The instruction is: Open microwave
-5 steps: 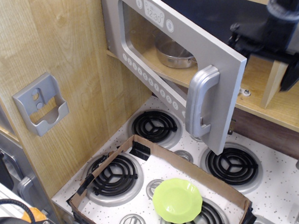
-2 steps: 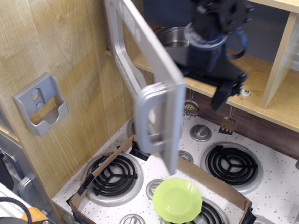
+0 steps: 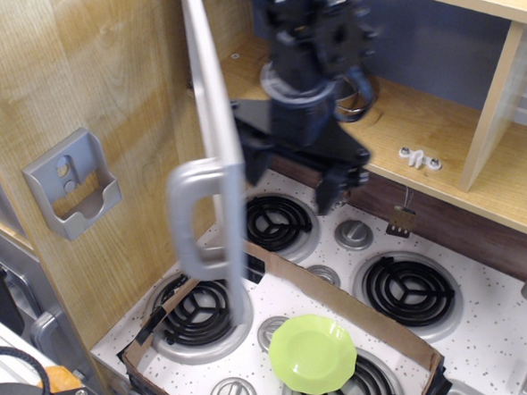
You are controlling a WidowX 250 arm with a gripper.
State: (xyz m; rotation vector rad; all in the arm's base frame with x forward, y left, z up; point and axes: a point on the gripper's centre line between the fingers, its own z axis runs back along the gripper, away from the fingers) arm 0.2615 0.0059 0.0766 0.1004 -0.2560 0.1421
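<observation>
a: where's the microwave door (image 3: 216, 132)?
b: swung wide out from the shelf (image 3: 446, 141), seen nearly edge-on at upper left, blurred. its silver handle (image 3: 191, 215) hangs over the left burners.
a: and the gripper (image 3: 336, 180)?
b: dark and blurred, just right of the door, in front of the shelf. one finger (image 3: 328, 194) points down toward the stove (image 3: 497, 328); can't tell if the claw is wide or narrow, or whether it touches the door.
a: anything below?
b: a green plate (image 3: 313, 353) inside a cardboard frame (image 3: 347, 299) on the stove. a grey holder (image 3: 72, 183) sits on the wood wall at left.
</observation>
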